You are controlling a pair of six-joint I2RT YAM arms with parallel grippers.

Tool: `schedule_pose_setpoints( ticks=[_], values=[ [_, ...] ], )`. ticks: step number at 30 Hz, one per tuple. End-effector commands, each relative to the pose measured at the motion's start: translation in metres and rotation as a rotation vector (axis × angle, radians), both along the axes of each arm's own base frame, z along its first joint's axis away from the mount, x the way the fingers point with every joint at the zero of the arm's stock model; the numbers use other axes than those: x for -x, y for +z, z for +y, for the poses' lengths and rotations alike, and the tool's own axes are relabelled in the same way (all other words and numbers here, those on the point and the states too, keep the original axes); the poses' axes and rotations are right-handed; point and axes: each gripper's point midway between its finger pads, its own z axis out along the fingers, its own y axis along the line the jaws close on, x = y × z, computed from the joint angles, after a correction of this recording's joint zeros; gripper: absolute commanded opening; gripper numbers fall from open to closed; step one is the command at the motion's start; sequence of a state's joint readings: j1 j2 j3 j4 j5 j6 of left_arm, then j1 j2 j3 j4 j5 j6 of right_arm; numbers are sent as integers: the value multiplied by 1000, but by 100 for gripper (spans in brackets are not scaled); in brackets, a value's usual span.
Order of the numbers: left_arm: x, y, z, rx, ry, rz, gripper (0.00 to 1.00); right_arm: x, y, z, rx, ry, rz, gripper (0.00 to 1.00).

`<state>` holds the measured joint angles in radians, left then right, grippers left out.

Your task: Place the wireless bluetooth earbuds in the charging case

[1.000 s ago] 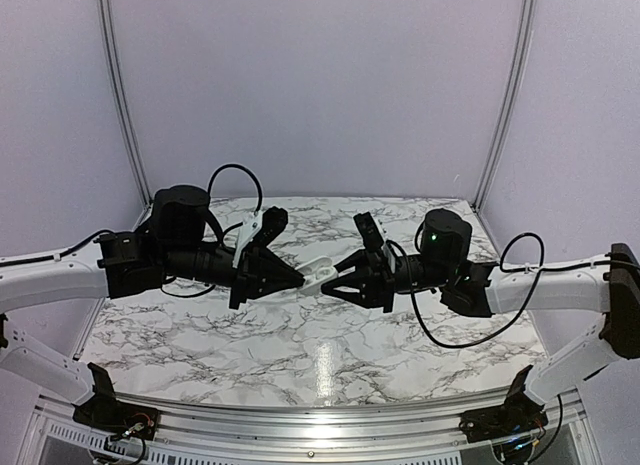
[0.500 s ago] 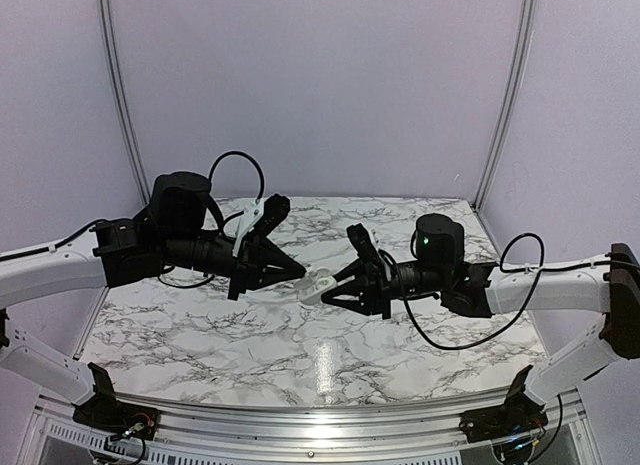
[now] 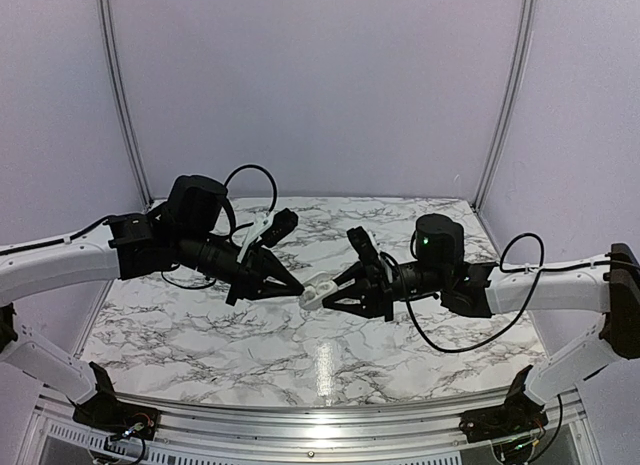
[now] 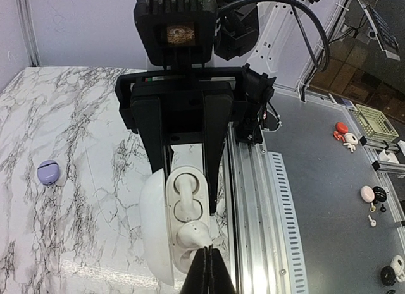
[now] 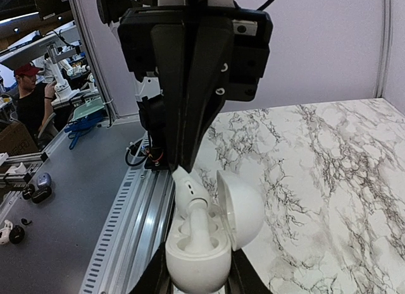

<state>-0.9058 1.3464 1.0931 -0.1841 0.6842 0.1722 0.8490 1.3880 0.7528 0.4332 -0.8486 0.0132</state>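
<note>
A white charging case (image 3: pixel 320 286) hangs above the marble table's middle with its lid (image 5: pixel 240 208) swung open. My right gripper (image 5: pixel 199 278) is shut on the case's base (image 5: pixel 197 262). One white earbud (image 5: pixel 200 227) sits in a socket of the case. A second white earbud (image 4: pixel 193 236) is pressed by the tips of my left gripper (image 4: pixel 209 255), which is shut. That earbud (image 5: pixel 188 188) rests tilted at the rim of the other socket. The two grippers meet tip to tip over the case, left gripper (image 3: pixel 297 285) and right gripper (image 3: pixel 336 290).
A small lilac rounded object (image 4: pixel 48 172) lies on the marble table (image 4: pixel 76 117), away from the case. An aluminium rail (image 4: pixel 253 199) runs along the table's near edge. Purple walls enclose the back and sides.
The left arm has tipped its fingers down, staying at the case. The right gripper moved slightly left and lower with the case.
</note>
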Motion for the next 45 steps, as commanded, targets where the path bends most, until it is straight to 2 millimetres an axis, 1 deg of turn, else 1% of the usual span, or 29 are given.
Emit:
schedule_pose_setpoints(
  ticks=[1, 10, 22, 29, 35, 36, 39, 45],
  values=[
    [2, 4, 1, -7, -26, 19, 0, 9, 25, 2, -67, 59, -56, 0],
    [11, 3, 1, -4, -78, 46, 0, 14, 27, 1, -80, 88, -56, 0],
    [14, 1, 7, -25, -86, 42, 0, 18, 31, 0, -97, 113, -54, 0],
    [19, -3, 5, -27, -114, 78, 0, 24, 36, -1, -116, 152, -56, 0],
    [8, -9, 0, -56, -64, 80, 0, 32, 40, -1, -129, 193, -58, 0],
    [4, -10, 0, -63, -45, 74, 0, 32, 39, -1, -124, 194, -57, 0],
    [1, -11, -2, -72, -33, 75, 0, 32, 37, 1, -115, 194, -55, 0],
    [3, -19, -6, -109, -32, 73, 0, 31, 36, 2, -108, 189, -53, 0]
  ],
)
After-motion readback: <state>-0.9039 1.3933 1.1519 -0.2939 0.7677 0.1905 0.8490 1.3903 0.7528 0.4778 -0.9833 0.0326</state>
